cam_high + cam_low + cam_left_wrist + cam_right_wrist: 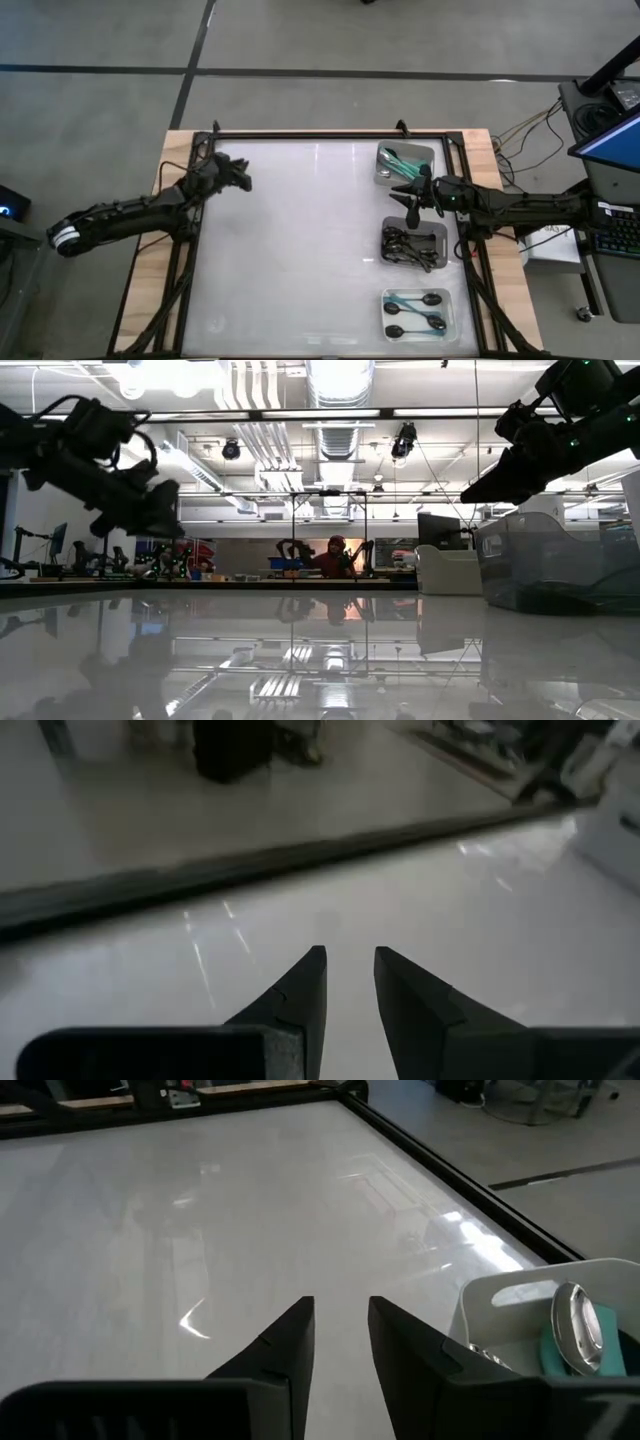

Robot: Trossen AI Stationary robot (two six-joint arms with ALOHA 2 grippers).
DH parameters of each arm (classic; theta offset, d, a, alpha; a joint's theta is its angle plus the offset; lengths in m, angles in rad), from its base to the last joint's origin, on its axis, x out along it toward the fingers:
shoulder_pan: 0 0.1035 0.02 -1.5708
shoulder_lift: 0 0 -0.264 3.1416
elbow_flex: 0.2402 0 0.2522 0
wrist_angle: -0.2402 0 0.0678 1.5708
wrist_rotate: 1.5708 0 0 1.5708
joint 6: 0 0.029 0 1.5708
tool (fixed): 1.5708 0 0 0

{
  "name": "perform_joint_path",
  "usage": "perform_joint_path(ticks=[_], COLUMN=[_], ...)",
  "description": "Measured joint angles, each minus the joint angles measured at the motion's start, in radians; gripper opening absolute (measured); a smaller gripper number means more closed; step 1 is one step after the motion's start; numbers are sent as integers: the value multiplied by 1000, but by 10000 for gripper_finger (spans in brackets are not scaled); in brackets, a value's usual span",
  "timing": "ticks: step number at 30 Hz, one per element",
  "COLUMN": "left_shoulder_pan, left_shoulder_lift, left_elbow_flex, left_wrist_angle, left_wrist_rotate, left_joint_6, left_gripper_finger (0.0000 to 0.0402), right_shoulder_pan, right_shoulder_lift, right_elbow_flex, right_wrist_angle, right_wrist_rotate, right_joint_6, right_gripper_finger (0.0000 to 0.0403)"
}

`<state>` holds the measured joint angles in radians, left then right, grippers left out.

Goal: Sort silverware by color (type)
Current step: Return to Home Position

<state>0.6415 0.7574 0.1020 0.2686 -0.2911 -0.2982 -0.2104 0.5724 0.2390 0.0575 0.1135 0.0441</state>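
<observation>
Since small black and teal spoons (410,245) lie in rectangular grey-white trays (456,325), seems I'm homing — left gripper (246,182) & right gripper (399,195) narrow, empty — nxt: retract clear.

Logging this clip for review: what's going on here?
Nothing is held. Everything lies sorted in three trays along the table's right side: teal-and-silver spoons, black spoons, and teal-handled black-bowled spoons. The right tool hangs open and empty between the first two trays; the left tool hangs open over the table's left side.
</observation>
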Motion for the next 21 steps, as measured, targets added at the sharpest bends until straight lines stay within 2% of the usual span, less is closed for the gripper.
perform_joint_path(ticks=[13,21], left_shoulder_pan=[0,-8], left_shoulder_lift=[59,172], left_elbow_flex=[231,479], left_wrist_angle=[-1,0], left_wrist_rotate=[-14,-11], left_joint_6=[1,1], left_gripper_finger=[71,71], right_shoulder_pan=[0,0], right_shoulder_lift=[0,0], right_elbow_flex=[0,0], right_wrist_angle=[0,0], right_wrist_rotate=[0,0], right_joint_6=[0,0], right_gripper_finger=[83,89])
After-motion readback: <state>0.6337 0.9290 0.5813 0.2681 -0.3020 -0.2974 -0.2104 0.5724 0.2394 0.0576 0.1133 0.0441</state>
